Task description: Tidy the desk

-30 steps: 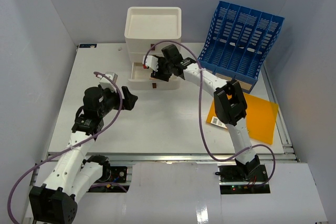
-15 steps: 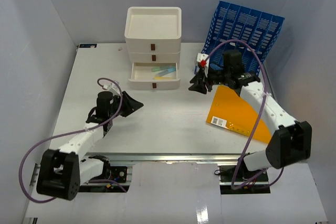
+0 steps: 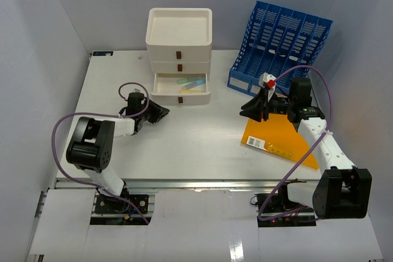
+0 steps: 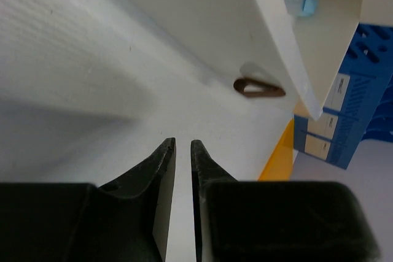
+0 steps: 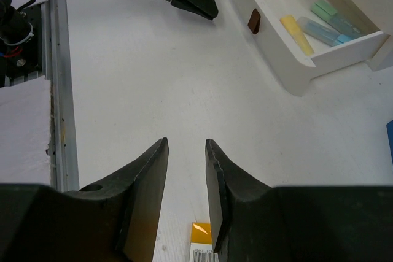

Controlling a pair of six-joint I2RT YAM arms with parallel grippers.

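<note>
Left wrist view, item one: left gripper (image 4: pixel 182 145), jaws all but closed with only a thin slit between them and nothing held, set low over the desk (image 4: pixel 92 41) and pointing at the front of the open bottom drawer (image 4: pixel 288 47), whose brown pull tab (image 4: pixel 258 88) lies ahead of the fingertips and apart from them. Item two, right wrist view: right gripper (image 5: pixel 185 145), jaws parted by a narrow gap, empty, hanging above bare tabletop with a corner of the orange folder (image 5: pixel 201 232) and its barcode label (image 5: pixel 202 253) just beneath. Item three: drawer contents, three pastel sticks (image 5: pixel 319 26) in yellow, blue and green, lying side by side; exact kind cannot be told. Item four, top external view: white three-drawer box (image 3: pixel 179 35) at the far middle of the desk, upper two drawers closed, bottom one pulled out. Item five: blue file rack (image 3: pixel 279 44) at the far right, slots apparently empty. Item six: the orange folder flat on the desk in front of the rack, near the right arm, not filed. Item seven: the desk itself fills the workspace, metal rail (image 3: pixel 184 182) along its near edge. Status, as a judgement: small items appear stowed, so the task looks partly done; left outstanding seem to be pushing the bottom drawer shut and standing the folder in the rack
</note>
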